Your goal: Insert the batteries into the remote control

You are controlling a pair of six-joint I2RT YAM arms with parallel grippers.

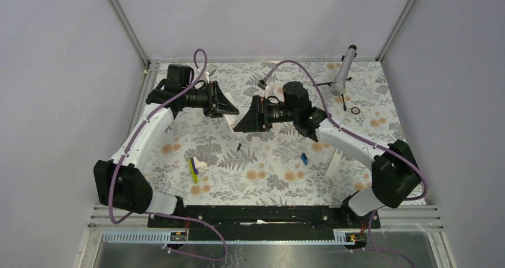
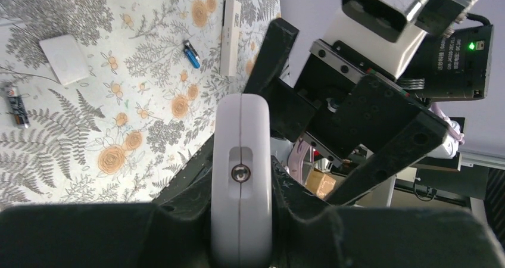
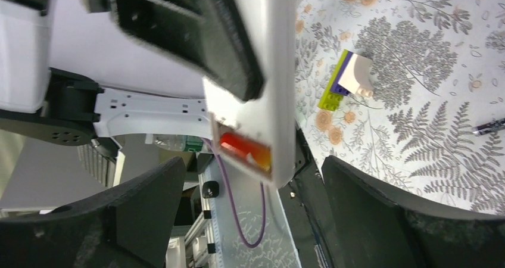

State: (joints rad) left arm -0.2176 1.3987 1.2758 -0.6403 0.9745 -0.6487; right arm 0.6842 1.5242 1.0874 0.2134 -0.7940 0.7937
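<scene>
Both arms are bent inward over mid-table, wrists facing. The left gripper (image 1: 233, 110) clamps the remote control (image 2: 241, 178) above the table. The right gripper (image 1: 238, 126) has its jaws spread just beside it. The black battery (image 2: 16, 107) and blue battery (image 2: 190, 53) lie apart on the table (image 2: 89, 137). Print on the camera box (image 2: 455, 56) is too small to read.

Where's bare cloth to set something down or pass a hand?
Free: the near-centre strip between the toy bricks and the blue battery, toward the near edge. Crowded: mid-table under the raised remote, with the dark battery and white cover; white bar on the right; microphone and ring back right.
</scene>
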